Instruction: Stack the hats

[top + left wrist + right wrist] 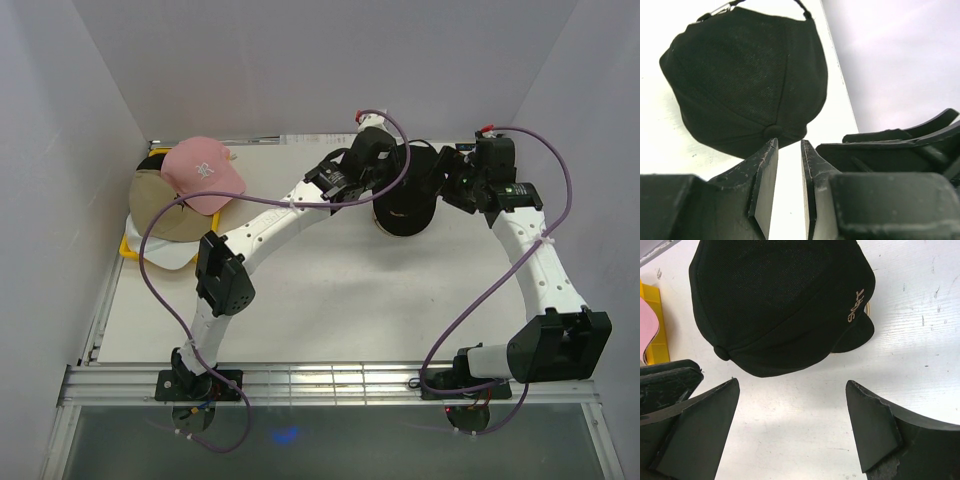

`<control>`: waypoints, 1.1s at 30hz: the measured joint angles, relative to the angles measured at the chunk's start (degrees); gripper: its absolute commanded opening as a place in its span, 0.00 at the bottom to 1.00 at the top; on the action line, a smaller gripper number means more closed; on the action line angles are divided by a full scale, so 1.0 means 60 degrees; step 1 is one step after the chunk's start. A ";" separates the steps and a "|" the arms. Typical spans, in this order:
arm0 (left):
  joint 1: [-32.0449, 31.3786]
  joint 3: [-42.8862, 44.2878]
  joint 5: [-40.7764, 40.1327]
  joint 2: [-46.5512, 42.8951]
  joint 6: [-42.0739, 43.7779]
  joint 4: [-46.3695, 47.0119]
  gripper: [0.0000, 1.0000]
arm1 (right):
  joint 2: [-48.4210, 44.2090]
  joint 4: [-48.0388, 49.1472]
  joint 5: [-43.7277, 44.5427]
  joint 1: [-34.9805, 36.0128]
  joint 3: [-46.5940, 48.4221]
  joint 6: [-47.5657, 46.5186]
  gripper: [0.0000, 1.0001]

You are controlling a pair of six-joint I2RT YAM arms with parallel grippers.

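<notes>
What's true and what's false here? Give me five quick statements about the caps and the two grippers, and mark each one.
1. The pink cap lies on top of the tan cap. True.
2. The right gripper grips the black cap. False: its jaws stand wide apart and empty, and the cap lies on the table.
3. The black cap sits on the yellow tray. False: it lies on the table, apart from the tray.
4. The left gripper holds nothing. True.
5. The black cap bears light lettering above its brim. True.
</notes>
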 measured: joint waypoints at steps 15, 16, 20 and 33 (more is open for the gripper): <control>0.0036 0.0288 -0.0255 0.0018 0.0226 -0.0047 0.45 | -0.0390 -0.0091 0.0007 0.0000 0.0047 -0.0069 0.92; 0.0058 0.0273 -0.0295 0.0000 0.0288 -0.0058 0.47 | -0.0444 -0.0091 0.0007 0.0000 0.0047 -0.0073 0.92; 0.0106 0.0004 -0.0648 -0.0382 0.0583 -0.0200 0.57 | -0.0623 -0.0117 0.0000 0.0000 0.0047 -0.0098 0.92; 0.5016 -0.4309 -0.2565 -0.6794 0.0481 -0.2058 0.73 | -0.2211 -0.0233 -0.1198 0.0262 -0.0634 -0.0543 0.91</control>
